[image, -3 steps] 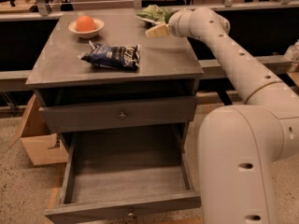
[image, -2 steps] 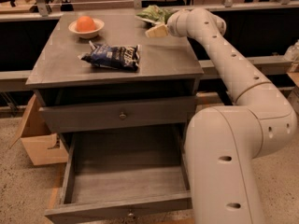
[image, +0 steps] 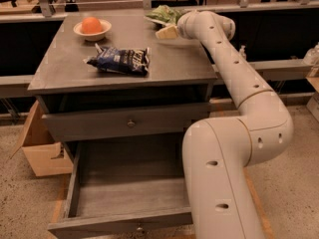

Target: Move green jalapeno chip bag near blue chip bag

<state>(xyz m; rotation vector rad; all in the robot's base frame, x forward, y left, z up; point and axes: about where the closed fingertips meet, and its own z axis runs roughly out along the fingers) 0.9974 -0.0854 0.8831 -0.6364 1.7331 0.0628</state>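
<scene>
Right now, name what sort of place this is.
Probably a lab or workshop: grey wooden cabinet, bottom drawer open, brown cardboard box beside it. The end effector is at the cabinet's back edge, by the crinkled green chip bag.

Hand (image: 164, 31) sits beside green jalapeno chip bag (image: 167, 13) on table (image: 65, 63)

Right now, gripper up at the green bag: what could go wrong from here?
1. The gripper sits at the table's back right, by the green jalapeno chip bag. The bag lies near the back edge, so a nudge might push it off.
2. A low carry could shove the blue chip bag frontward.
3. Overshooting left may hit the bowl.
</scene>
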